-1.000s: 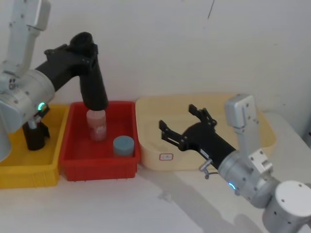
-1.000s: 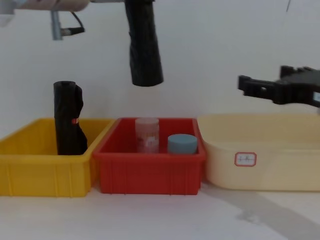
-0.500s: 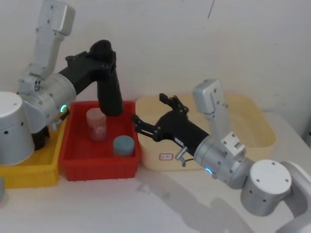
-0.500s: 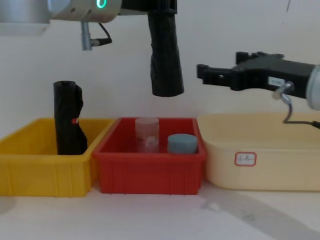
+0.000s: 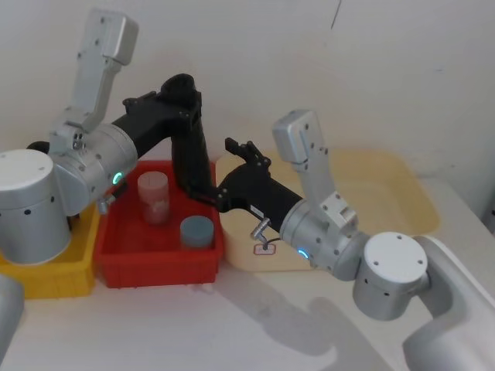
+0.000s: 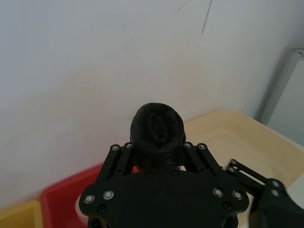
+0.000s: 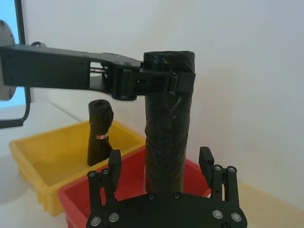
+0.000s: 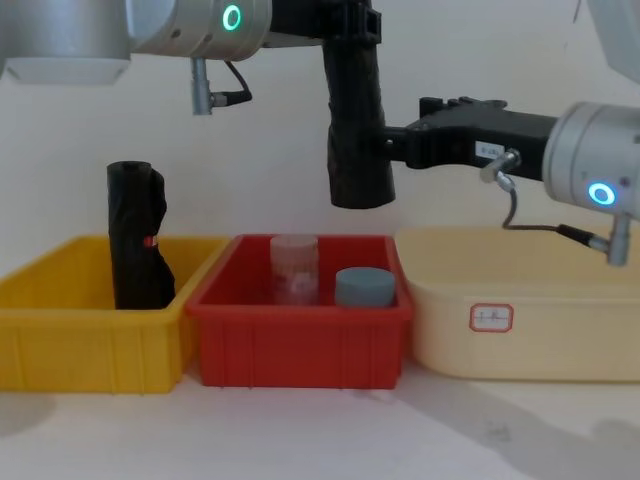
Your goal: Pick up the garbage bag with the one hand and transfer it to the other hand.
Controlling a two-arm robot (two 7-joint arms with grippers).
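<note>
Upper centre of the chest view, above the red bin (image 8: 300, 345), the left gripper (image 8: 348, 22) clamps the top of the upright bag (image 8: 355, 130); the right gripper (image 7: 159, 159) straddles its lower half, jaws wide.

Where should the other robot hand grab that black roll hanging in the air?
Grab the garbage bag by its bare lower half, coming in level from the robot's right. It hangs upright, with the left gripper clamped round its top end. The right gripper is open, fingers either side of that part.
</note>
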